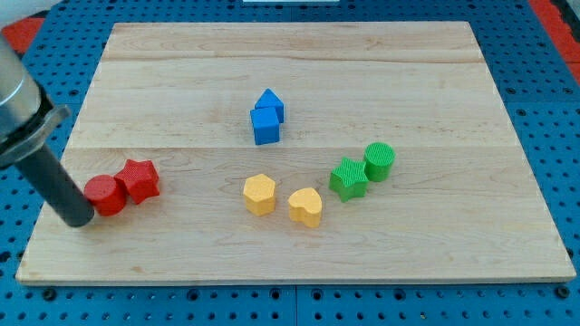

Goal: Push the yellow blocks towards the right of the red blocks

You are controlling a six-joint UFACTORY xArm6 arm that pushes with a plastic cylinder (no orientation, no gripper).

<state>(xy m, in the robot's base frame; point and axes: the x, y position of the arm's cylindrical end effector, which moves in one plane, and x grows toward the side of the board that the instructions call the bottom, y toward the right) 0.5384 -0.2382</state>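
A yellow hexagon block (259,194) and a yellow heart-shaped block (306,206) lie close together at the lower middle of the wooden board (290,81). A red cylinder (106,196) and a red star-shaped block (139,180) touch each other at the lower left. My tip (80,220) rests on the board just left of the red cylinder, touching or nearly touching it. The yellow blocks are to the right of the red blocks, well apart from them.
Two blue blocks (266,118) sit together at the board's middle. A green star-shaped block (348,178) and a green cylinder (380,161) lie right of the yellow blocks. The board lies on a blue perforated table (553,109).
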